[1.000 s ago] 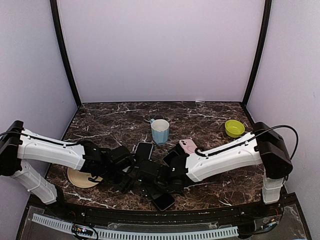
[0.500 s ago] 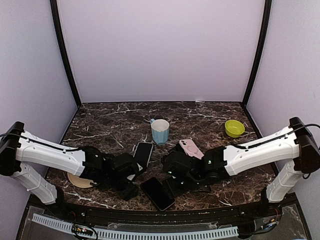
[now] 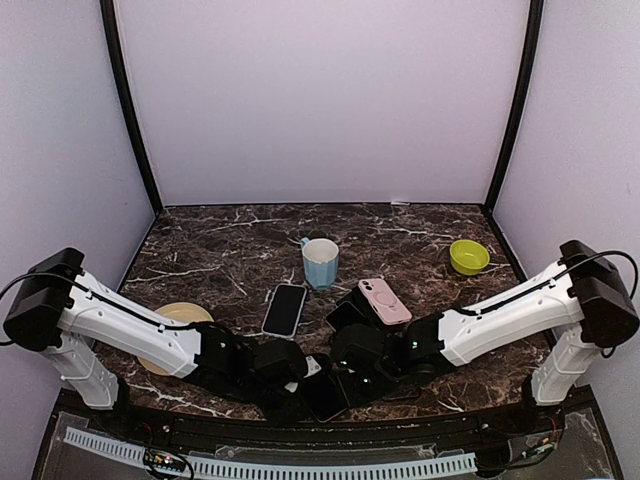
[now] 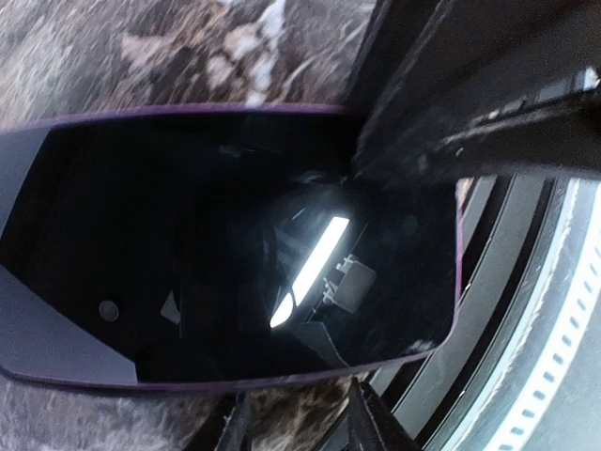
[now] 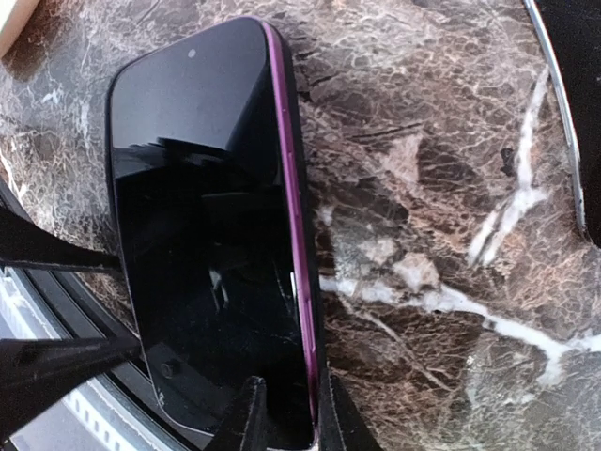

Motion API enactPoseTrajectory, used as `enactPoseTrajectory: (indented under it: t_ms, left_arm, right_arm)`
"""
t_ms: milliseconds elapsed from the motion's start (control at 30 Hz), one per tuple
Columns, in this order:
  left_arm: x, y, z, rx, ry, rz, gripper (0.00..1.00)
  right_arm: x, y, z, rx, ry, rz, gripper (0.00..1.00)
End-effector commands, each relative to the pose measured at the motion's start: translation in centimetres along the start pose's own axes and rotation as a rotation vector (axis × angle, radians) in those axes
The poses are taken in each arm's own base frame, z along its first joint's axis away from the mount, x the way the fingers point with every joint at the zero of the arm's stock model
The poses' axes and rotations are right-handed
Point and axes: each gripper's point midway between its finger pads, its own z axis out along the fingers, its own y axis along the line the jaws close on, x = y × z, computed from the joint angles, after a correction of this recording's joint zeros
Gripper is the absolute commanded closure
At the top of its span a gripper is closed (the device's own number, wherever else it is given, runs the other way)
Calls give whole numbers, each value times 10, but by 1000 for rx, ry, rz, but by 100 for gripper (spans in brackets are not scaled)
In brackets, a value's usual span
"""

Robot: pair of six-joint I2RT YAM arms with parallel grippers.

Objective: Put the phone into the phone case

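Note:
A dark phone (image 3: 322,396) with a purple rim lies screen up at the table's front edge, between both grippers. It fills the left wrist view (image 4: 225,235). My left gripper (image 3: 300,386) stands at its long side, fingers (image 4: 376,425) apart with only marble between them (image 4: 300,413). My right gripper (image 3: 346,384) has its narrow-set fingers (image 5: 246,418) straddling the purple edge of the phone (image 5: 207,235) near one corner (image 5: 291,413). The pink phone case (image 3: 384,300) lies apart, behind the right arm.
A second black phone (image 3: 285,310) lies flat in the middle. Behind it stands a blue cup (image 3: 320,262). A green bowl (image 3: 468,256) is at the back right and a tan plate (image 3: 178,318) at the left. The table's front rail (image 4: 526,357) runs right beside the phone.
Both arms have dropped lower and moved toward the front edge, onto the purple-rimmed phone. Both grippers have narrowed, the right one down onto the phone's edge.

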Motion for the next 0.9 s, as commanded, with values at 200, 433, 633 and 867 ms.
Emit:
enactPoseTrajectory:
  t_ms: [200, 433, 633, 867]
  left_arm:
    - [8, 0, 10, 2, 18, -23, 64]
    - [1, 15, -6, -61, -36, -94, 63]
    - [-5, 29, -27, -49, -89, -170, 60]
    - [0, 20, -31, 4, -65, -178, 56]
  right_arm:
    - [24, 1, 29, 58, 54, 3, 87]
    - [60, -49, 37, 350, 122, -74, 90]
    - [52, -33, 24, 277, 94, -86, 70]
    - [7, 2, -14, 141, 29, -78, 56]
